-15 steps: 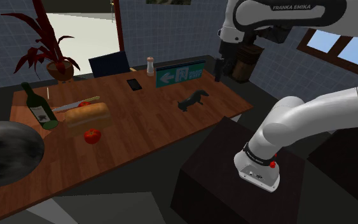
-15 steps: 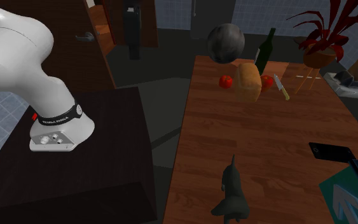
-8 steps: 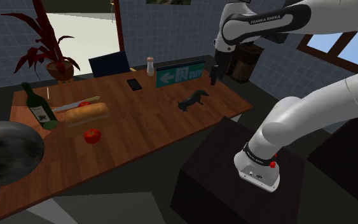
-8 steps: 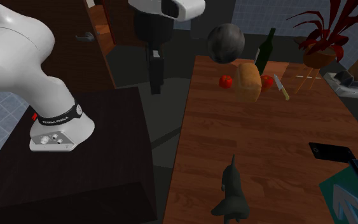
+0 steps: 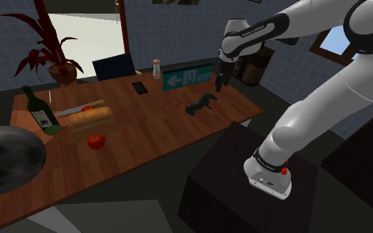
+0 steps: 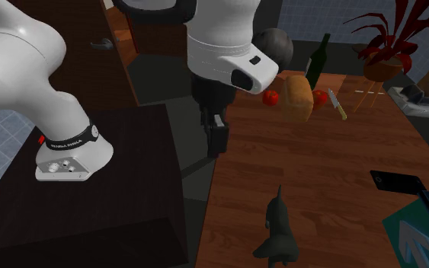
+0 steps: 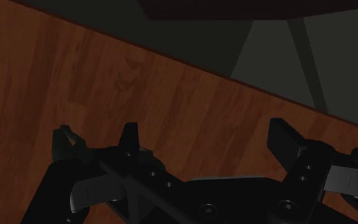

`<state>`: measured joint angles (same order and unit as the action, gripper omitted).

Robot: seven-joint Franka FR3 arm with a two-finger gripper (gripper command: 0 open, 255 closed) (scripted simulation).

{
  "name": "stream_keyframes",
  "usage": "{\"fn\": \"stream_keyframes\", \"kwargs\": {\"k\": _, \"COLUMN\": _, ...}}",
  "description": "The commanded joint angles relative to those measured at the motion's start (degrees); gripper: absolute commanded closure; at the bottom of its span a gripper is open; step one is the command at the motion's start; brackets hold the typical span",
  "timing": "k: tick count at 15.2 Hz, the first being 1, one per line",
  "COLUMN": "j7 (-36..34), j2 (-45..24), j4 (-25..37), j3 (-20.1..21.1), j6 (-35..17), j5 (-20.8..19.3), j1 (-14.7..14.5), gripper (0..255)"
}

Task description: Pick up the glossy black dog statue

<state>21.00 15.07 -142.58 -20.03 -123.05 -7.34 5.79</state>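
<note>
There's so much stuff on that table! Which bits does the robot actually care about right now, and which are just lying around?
For the job: black dog statue; the open gripper hovering near it.

Just lying about: wine bottle, bread loaf, tomato, knife, phone, green exit sign, shaker.

Desk [image 5: 145, 136]: brown wood-grain top.
Bottle [image 5: 40, 112]: green with a white label, standing near the desk's end at the shoulder view's left.
Loaf [image 5: 92, 119]: just beside the bottle, with a knife [image 5: 79, 108] lying behind it.
Tomato [image 5: 96, 141]: red, in front of the loaf.
Sign [image 5: 188, 78]: green with a white arrow, at the far edge, near a shaker [image 5: 156, 68] and a flat black phone [image 5: 139, 87].
Plant [image 5: 49, 46]: red-leaved, potted.
</note>
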Motion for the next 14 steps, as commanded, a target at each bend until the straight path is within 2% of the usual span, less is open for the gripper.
{"fn": "stream_keyframes", "kwargs": {"k": 1, "j7": 2.22, "j2": -4.89, "j4": 1.54, "j3": -1.40, "j6": -3.66, "j5": 0.77, "j1": 0.04, "gripper": 0}}
{"fn": "stream_keyframes", "kwargs": {"k": 8, "j7": 11.21, "j2": -21.21, "j4": 9.33, "j3": -4.06, "j6": -12.58, "j5": 6.96, "j1": 1.42, "gripper": 0}}
{"fn": "stream_keyframes", "kwargs": {"k": 14, "j7": 18.68, "j2": -35.05, "j4": 18.93, "j3": -2.80, "j6": -16.93, "j5": 13.69, "j1": 5.43, "gripper": 0}}
